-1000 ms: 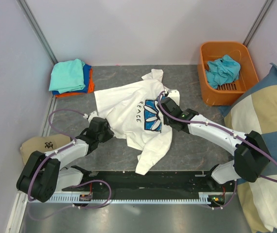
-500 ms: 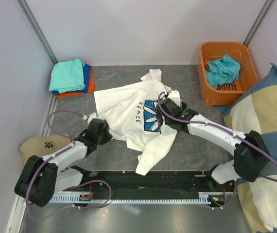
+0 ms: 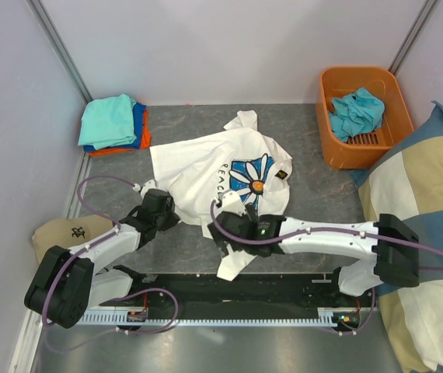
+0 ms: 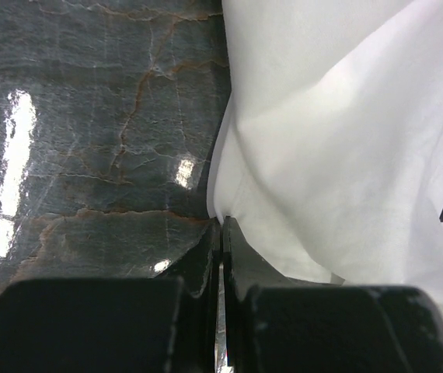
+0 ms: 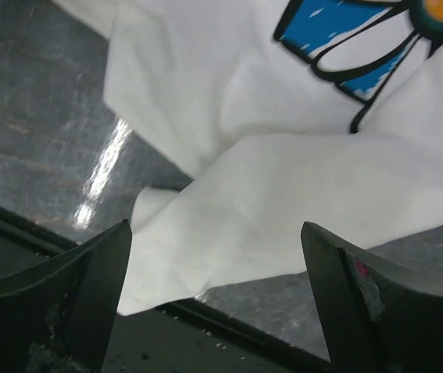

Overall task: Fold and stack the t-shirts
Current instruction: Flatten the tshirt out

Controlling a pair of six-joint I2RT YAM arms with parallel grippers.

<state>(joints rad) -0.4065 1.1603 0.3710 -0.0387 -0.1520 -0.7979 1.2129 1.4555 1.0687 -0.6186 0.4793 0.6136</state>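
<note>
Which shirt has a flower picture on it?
The big white t-shirt spread out in the middle; the folded ones and the basket one are plain.

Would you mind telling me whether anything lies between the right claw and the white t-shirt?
Nothing visible does: the right claw hangs open just above the white t-shirt, its cloth showing unobstructed between the fingers.
</note>
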